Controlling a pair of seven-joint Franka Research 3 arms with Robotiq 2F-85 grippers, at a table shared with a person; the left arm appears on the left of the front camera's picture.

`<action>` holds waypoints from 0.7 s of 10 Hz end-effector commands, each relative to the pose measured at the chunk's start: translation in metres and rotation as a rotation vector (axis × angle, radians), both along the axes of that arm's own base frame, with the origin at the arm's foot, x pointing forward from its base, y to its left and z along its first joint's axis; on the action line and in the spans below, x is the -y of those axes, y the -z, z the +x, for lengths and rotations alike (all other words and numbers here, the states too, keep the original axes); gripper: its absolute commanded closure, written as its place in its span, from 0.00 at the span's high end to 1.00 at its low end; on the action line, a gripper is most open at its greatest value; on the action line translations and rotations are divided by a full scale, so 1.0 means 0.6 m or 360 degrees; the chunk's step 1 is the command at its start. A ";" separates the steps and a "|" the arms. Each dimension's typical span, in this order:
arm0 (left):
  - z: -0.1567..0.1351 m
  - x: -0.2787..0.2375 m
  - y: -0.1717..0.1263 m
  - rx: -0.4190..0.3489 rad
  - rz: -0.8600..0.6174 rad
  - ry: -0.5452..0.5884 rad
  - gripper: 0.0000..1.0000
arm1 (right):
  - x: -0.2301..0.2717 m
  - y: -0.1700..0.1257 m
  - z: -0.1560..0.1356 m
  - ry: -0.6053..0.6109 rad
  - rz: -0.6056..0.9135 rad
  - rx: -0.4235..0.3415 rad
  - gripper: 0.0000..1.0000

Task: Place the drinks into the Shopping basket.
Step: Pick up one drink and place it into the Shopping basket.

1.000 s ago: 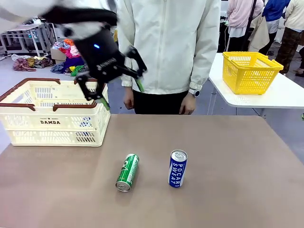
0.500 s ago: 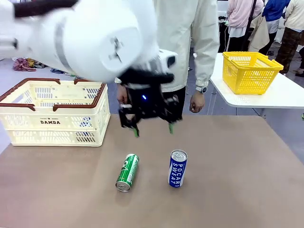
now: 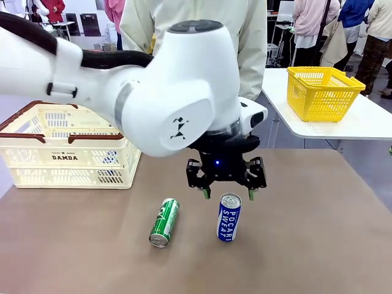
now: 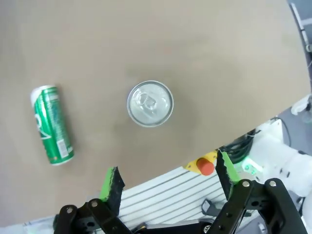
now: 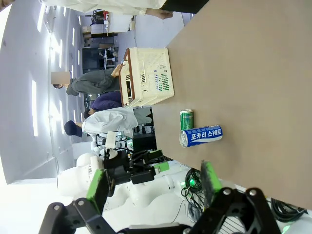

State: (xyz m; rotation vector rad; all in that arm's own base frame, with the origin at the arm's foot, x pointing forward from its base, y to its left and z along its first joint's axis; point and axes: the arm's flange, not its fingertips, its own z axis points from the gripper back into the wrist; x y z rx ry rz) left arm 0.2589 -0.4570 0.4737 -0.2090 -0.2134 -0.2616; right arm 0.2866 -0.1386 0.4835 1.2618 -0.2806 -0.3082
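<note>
A blue POCARI SWEAT can (image 3: 229,217) stands upright near the middle of the brown table. A green can (image 3: 164,222) lies on its side to its left. My left gripper (image 3: 228,195) hangs open just above and behind the blue can's silver top (image 4: 150,103), with its green pads (image 4: 112,181) apart and nothing between them. In the left wrist view the green can (image 4: 52,124) lies off to the left. The cream Shopping basket (image 3: 67,160) sits at the table's far left. My right gripper (image 5: 154,183) is open and empty, far from the blue can (image 5: 201,135), the green can (image 5: 187,119) and the basket (image 5: 146,75).
A person in a cream jacket (image 3: 245,49) stands at the far side of the table. A small yellow basket (image 3: 321,92) sits on a separate white table (image 3: 361,125) at the right. My left arm's big white body (image 3: 159,92) covers the middle of the front view.
My left arm has swung from above the Shopping basket rightward and down to just over the blue can, its gripper open throughout. Neither can has moved.
</note>
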 end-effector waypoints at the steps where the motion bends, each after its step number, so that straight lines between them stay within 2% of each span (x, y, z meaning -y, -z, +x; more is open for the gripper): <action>1: 0.036 0.031 0.015 0.0048 0.0074 0.0027 1.00 | -0.002 -0.008 0.002 0.0016 0.0046 -0.0009 1.00; 4: 0.088 0.067 0.063 -0.0058 0.0189 -0.0162 1.00 | -0.002 -0.008 0.002 0.0016 0.0046 -0.0009 1.00; 7: 0.099 0.079 0.101 -0.0161 0.0224 -0.0167 1.00 | -0.002 -0.008 0.002 0.0016 0.0046 -0.0009 1.00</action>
